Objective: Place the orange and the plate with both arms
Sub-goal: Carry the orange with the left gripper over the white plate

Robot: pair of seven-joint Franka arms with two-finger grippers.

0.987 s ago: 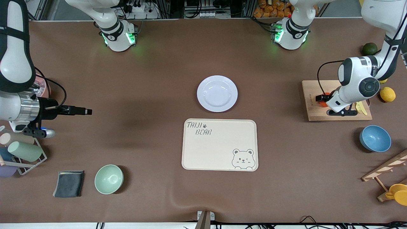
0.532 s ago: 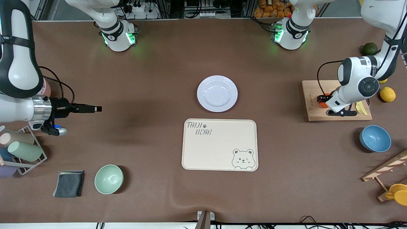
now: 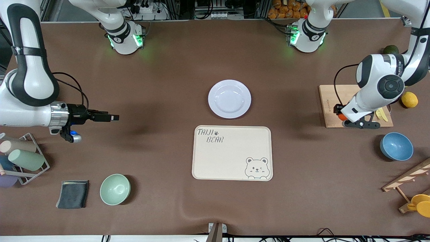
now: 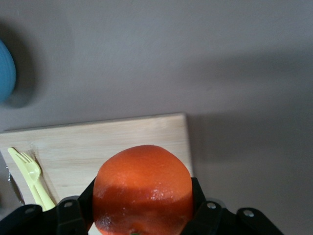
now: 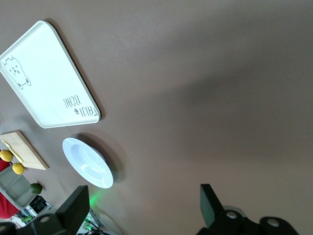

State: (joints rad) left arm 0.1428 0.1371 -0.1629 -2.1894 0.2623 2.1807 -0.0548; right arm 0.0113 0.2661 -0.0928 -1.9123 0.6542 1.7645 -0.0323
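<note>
Orange: we hold the orange (image 4: 142, 188) clamped between the fingers of the left gripper (image 3: 340, 113), lifted clear over the wooden cutting board (image 3: 331, 107) at the left arm's end of the table.
What changed: a second ago our left gripper sat low on the board around the fruit; now it is raised and shifted toward the board's edge that faces the front camera. We judge the pick done and the carry starting.
Plate: the plate (image 3: 229, 98) lies empty on the table near the middle, untouched, just beside the bear tray (image 3: 232, 153) and farther from the front camera than it.
Right gripper: our right gripper (image 3: 112, 118) hangs over bare table, fingers spread apart with nothing between them. It has moved steadily from the right arm's end toward the plate.
Meaning for the task: we judge the plate stays put, while the orange travels inward to it.
Around: a yellow fork (image 4: 30, 176) lies on the board; a lemon (image 3: 409, 99) and a blue bowl (image 3: 396, 146) sit near it; a mint bowl (image 3: 115, 189) and grey cloth (image 3: 72, 194) lie nearer the front camera.
In the way: we see nothing between either gripper and the plate.
</note>
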